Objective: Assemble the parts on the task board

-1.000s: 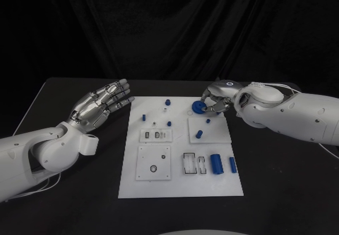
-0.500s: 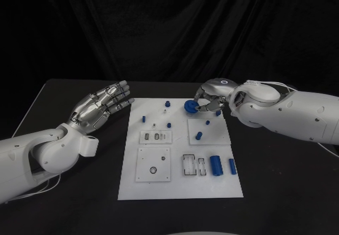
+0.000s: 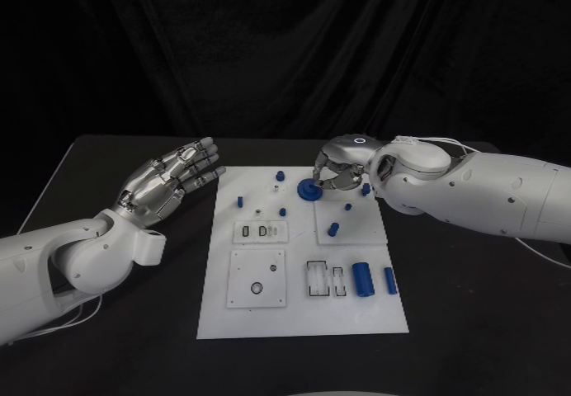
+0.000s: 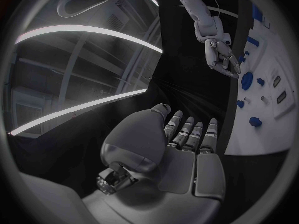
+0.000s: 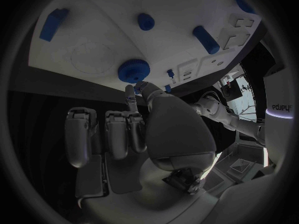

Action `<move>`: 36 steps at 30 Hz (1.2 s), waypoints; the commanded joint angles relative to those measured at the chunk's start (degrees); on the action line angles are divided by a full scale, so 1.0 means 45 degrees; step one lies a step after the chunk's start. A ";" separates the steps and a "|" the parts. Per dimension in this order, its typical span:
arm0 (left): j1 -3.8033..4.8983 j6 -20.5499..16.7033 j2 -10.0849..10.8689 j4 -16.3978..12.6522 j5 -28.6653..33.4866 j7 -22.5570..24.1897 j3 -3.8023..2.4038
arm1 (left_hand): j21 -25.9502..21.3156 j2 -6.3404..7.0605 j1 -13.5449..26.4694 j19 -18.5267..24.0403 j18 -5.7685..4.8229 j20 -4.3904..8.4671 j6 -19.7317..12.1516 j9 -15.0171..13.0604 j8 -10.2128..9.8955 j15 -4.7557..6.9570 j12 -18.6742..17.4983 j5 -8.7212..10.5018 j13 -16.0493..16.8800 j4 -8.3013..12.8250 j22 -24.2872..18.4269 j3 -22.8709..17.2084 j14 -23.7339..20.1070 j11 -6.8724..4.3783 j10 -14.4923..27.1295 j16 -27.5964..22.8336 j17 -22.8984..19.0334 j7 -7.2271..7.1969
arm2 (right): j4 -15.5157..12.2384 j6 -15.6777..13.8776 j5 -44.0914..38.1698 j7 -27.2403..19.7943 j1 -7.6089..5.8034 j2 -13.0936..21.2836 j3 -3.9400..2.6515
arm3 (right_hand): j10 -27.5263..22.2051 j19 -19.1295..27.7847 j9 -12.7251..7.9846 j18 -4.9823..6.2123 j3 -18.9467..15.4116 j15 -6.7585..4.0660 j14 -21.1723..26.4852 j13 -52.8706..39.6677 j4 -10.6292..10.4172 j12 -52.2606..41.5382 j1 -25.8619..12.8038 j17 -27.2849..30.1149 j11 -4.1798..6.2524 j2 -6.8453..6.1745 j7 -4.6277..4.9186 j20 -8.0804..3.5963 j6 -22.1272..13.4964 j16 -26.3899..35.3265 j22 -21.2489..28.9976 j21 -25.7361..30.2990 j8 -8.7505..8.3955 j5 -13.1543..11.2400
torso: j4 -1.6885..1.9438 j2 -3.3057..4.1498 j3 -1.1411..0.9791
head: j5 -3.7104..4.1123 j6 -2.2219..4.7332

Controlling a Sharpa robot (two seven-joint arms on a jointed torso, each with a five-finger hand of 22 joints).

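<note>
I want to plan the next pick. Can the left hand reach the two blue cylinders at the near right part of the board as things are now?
Probably yes. The left hand is open and holds nothing, and nothing stands over the blue cylinders; the right hand works at the board's far end.

Blue parts (image 3: 364,279) on white task board (image 3: 357,318), black table (image 3: 476,313).

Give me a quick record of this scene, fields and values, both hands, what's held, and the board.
left hand: silver left hand hovers open beside the board, fingers spread
right hand: silver right hand pinches the round blue gear-like part
held part position: over the far middle of the board
board: white rectangular task board, small blue parts on it
surface: black table
</note>
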State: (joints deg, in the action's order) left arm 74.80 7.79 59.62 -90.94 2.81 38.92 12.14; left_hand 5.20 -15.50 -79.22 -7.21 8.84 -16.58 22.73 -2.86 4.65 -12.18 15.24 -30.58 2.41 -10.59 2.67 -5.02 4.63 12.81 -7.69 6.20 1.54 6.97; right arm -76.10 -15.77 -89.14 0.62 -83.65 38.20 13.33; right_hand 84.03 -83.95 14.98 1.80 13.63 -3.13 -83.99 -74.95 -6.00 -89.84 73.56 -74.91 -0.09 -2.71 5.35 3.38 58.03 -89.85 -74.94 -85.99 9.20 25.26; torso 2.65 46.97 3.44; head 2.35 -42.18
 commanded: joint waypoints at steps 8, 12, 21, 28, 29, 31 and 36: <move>-0.0018 0.0173 -0.0039 0.0000 0.0024 0.2148 -0.0010 | 0.0058 -0.0004 0.0097 -0.0069 -0.0171 -0.0011 -0.0008 -0.0005 0.0041 -0.0106 0.0015 -0.0051 0.0006 0.0000 0.0017 -0.0066 -0.0025 0.0097 0.0013 0.0078 0.0013 0.0080 | 0.0200 0.0331 -0.0010 0.0363 -0.0006 -0.0383 -0.0010 | 0.1327 -0.0378 0.0027 -0.0018 0.0145 0.0139 -0.1337 -0.3345 0.0123 -0.0035 0.0062 -0.3353 -0.0221 -0.0073 0.0079 0.0061 -0.0168 -0.0033 -0.2350 0.0121 -0.0146 -0.0220 | -0.0021 0.0009 -0.0022 | -0.0056 -0.0059; -0.0018 0.0158 -0.0029 0.0000 0.0024 0.2135 -0.0010 | 0.0058 -0.0004 0.0097 -0.0069 -0.0171 -0.0011 -0.0008 -0.0005 0.0041 -0.0106 0.0015 -0.0051 0.0006 0.0000 0.0017 -0.0066 -0.0025 0.0097 0.0013 0.0078 0.0013 0.0080 | 0.0163 0.0312 -0.0010 0.0423 0.0004 -0.0427 -0.0010 | 0.1327 -0.0268 -0.0268 0.0027 -0.0080 0.0460 -0.1337 -0.3345 -0.0037 -0.0035 -0.0279 -0.3353 -0.0569 -0.0169 0.0487 0.0390 -0.1277 -0.0033 -0.2258 0.0262 -0.0906 -0.2950 | 0.0017 0.0017 -0.0017 | -0.0030 -0.0059; -0.0019 0.0166 -0.0044 0.0004 0.0025 0.2110 -0.0010 | 0.0057 -0.0003 0.0115 -0.0067 -0.0178 -0.0010 -0.0025 -0.0002 0.0035 -0.0112 0.0005 -0.0051 0.0005 0.0005 0.0016 -0.0110 -0.0029 0.0100 0.0021 0.0077 0.0013 0.0092 | 0.0043 0.0516 -0.0017 0.0664 0.0033 -0.0437 -0.0010 | 0.1327 -0.0330 -0.0793 0.0011 -0.0559 0.0566 -0.1337 -0.3345 -0.0200 -0.0035 -0.0541 -0.3353 -0.0688 -0.0263 0.0684 0.0506 -0.2565 -0.0033 -0.2333 0.0225 -0.1256 -0.4096 | 0.0011 0.0016 -0.0013 | -0.0017 -0.0085; -0.0019 0.0169 -0.0054 0.0026 0.0135 0.2079 -0.0010 | 0.0057 -0.0003 0.0115 -0.0067 -0.0178 -0.0010 -0.0025 -0.0002 0.0035 -0.0112 0.0005 -0.0051 0.0005 0.0005 0.0016 -0.0110 -0.0029 0.0100 0.0021 0.0077 0.0013 0.0092 | 0.0082 0.0755 -0.0135 0.0862 0.0077 -0.0410 -0.0010 | 0.1327 -0.0354 -0.0911 0.0003 -0.0601 0.0636 -0.1337 -0.3345 -0.0134 -0.0035 -0.0438 -0.3353 -0.0773 -0.0210 0.0744 0.0563 -0.2621 -0.0033 -0.2362 0.0207 -0.1178 -0.3761 | -0.0004 0.0013 -0.0020 | -0.0016 -0.0124; -0.0019 0.0171 -0.0058 0.0029 0.0145 0.2075 -0.0010 | 0.0057 -0.0003 0.0115 -0.0067 -0.0178 -0.0010 -0.0025 -0.0002 0.0035 -0.0112 0.0005 -0.0051 0.0005 0.0005 0.0016 -0.0110 -0.0029 0.0100 0.0021 0.0077 0.0013 0.0092 | 0.0097 0.0773 -0.0141 0.0864 0.0086 -0.0415 -0.0010 | 0.1327 -0.0353 -0.0908 0.0004 -0.0583 0.0656 -0.1337 -0.3345 -0.0098 -0.0035 -0.0381 -0.3353 -0.0797 -0.0179 0.0747 0.0581 -0.2512 -0.0033 -0.2363 0.0210 -0.1118 -0.3558 | -0.0004 0.0014 -0.0023 | -0.0009 -0.0127; -0.0019 0.0179 -0.0069 0.0037 0.0162 0.2068 -0.0010 | 0.0057 -0.0003 0.0115 -0.0067 -0.0178 -0.0010 -0.0025 -0.0002 0.0035 -0.0112 0.0005 -0.0051 0.0005 0.0005 0.0016 -0.0110 -0.0029 0.0100 0.0021 0.0077 0.0013 0.0092 | 0.0133 0.0808 -0.0151 0.0860 0.0117 -0.0433 -0.0010 | 0.1327 -0.0354 -0.0901 0.0004 -0.0541 0.0709 -0.1337 -0.3345 -0.0010 -0.0035 -0.0266 -0.3353 -0.0855 -0.0119 0.0752 0.0629 -0.2243 -0.0033 -0.2371 0.0212 -0.0995 -0.3019 | -0.0010 0.0012 -0.0024 | -0.0007 -0.0135; -0.0020 0.0199 -0.0096 0.0055 0.0182 0.2055 -0.0010 | 0.0059 0.0005 0.0133 -0.0070 -0.0184 -0.0010 -0.0026 -0.0003 0.0034 -0.0118 0.0002 -0.0049 0.0004 0.0013 0.0016 -0.0151 -0.0033 0.0106 0.0026 0.0077 0.0013 0.0106 | 0.0279 0.0854 -0.0164 0.0806 0.0221 -0.0520 -0.0010 | 0.1327 -0.0331 -0.0878 0.0017 -0.0291 0.0745 -0.1337 -0.3345 0.0203 -0.0035 -0.0051 -0.3353 -0.0887 -0.0048 0.0728 0.0684 -0.1725 -0.0033 -0.2368 0.0248 -0.0810 -0.1195 | -0.0012 0.0015 -0.0019 | -0.0013 -0.0140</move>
State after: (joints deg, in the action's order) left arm 74.78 7.86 59.28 -90.68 3.17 38.92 12.14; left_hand 5.20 -15.50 -79.22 -7.21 8.84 -16.58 22.53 -2.86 4.65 -12.39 15.24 -30.58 2.41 -10.66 2.67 -5.41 4.42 12.80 -7.69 6.20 1.54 7.17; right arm -75.05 -12.87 -89.33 3.00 -82.88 35.95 13.32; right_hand 83.93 -84.05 11.02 1.80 12.20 -0.23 -83.98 -74.92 -5.19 -89.84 72.69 -74.91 -3.70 -2.85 8.63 5.95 49.97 -89.85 -74.92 -85.09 5.33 19.00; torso 2.61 47.03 3.36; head 2.32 -42.81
